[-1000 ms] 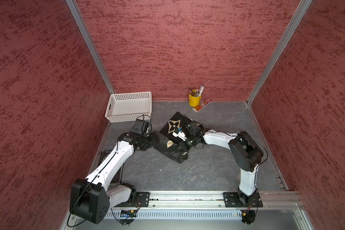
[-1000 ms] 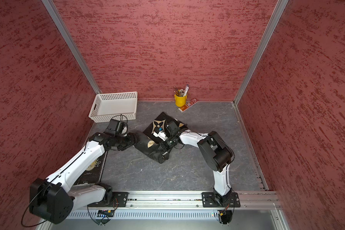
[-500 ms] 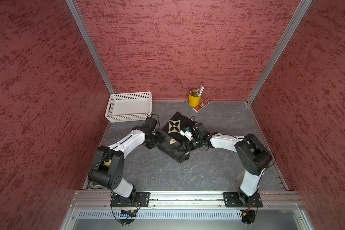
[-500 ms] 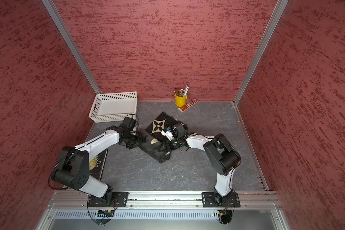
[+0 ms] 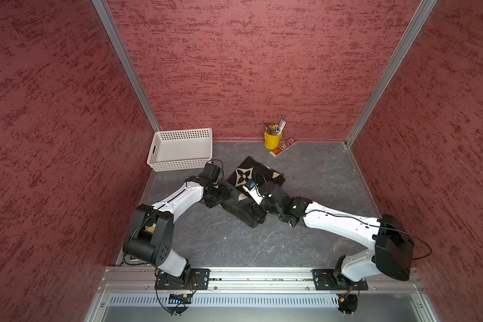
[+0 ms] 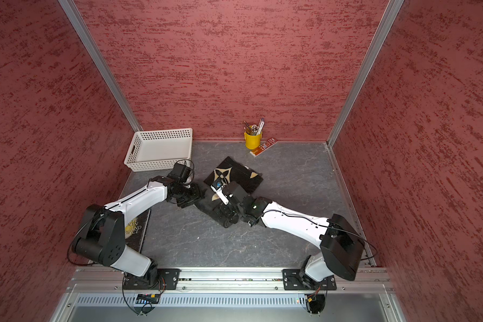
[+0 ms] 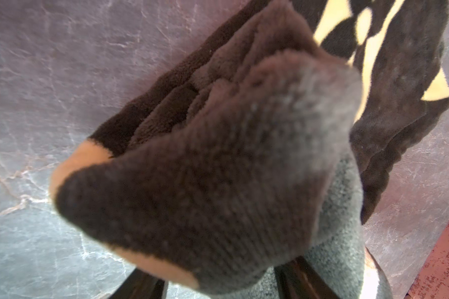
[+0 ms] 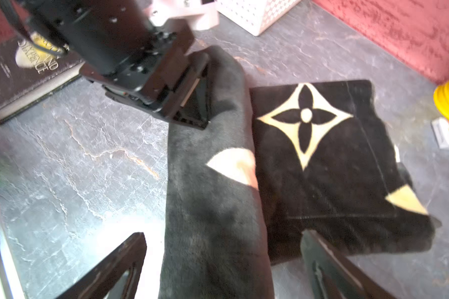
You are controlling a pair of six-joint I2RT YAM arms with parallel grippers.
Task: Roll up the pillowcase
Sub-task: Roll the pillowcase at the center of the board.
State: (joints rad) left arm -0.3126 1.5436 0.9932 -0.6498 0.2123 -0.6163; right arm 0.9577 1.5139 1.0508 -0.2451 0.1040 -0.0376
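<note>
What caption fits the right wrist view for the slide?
Right gripper open astride the half-rolled pillowcase; left gripper clamps the roll's far end.

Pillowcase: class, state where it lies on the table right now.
In both top views the pillowcase lies centrally, partly rolled, between the left hand and right hand, in front and right of the white basket.

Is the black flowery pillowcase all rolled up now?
Only partly. One end of the pillowcase is a thick roll; the rest lies flat, showing its cream flower.
</note>
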